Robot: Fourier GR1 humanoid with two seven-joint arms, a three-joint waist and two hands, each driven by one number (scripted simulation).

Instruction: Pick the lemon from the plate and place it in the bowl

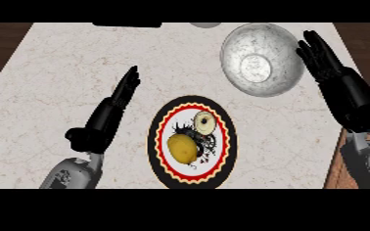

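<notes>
A yellow lemon [183, 148] lies on the lower left part of a round plate [157, 142] with a black rim, a red wavy band and a white centre. A grey speckled bowl [262, 59] stands at the upper right of the counter. My left hand [110, 111] is open with straight fingers pointing up, on the counter left of the plate and apart from it. My right hand [335, 78] is open too, fingers up, just right of the bowl's rim. Neither hand holds anything.
A pale round slice-like item [205, 122] and a dark pattern lie on the plate above the lemon. The marble counter [65, 68] has a wooden board on it at the lower right. A dark object [127, 24] and a grey one [205, 25] peek in at the top.
</notes>
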